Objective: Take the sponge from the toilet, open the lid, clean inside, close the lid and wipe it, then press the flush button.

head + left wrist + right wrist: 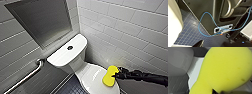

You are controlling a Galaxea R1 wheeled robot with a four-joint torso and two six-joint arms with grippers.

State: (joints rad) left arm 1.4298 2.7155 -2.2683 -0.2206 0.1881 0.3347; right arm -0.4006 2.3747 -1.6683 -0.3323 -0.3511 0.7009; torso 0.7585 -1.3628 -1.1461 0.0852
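Over the near end of the shut lid (pixel 92 75), we are pinching the sponge (pixel 110 75) in our right fingers (pixel 117 74); pickup is looking done, wiping and the flush button (pixel 70 47) seemingly remaining

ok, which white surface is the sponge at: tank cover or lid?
The lid: the oval one, with the sponge at its edge. The tank cover is the rectangular one behind, carrying the flush button.

You have the toilet (pixel 80 65) standing on a dark blue, small-tiled floor (pixel 72 87). Its lid (pixel 91 76) lies shut over the bowl, with the sponge (pixel 110 75) at the lid's right side, though you cannot tell whether it presses on the surface. The flat tank cover (pixel 62 56) carries the flush button (pixel 70 47) near its middle.
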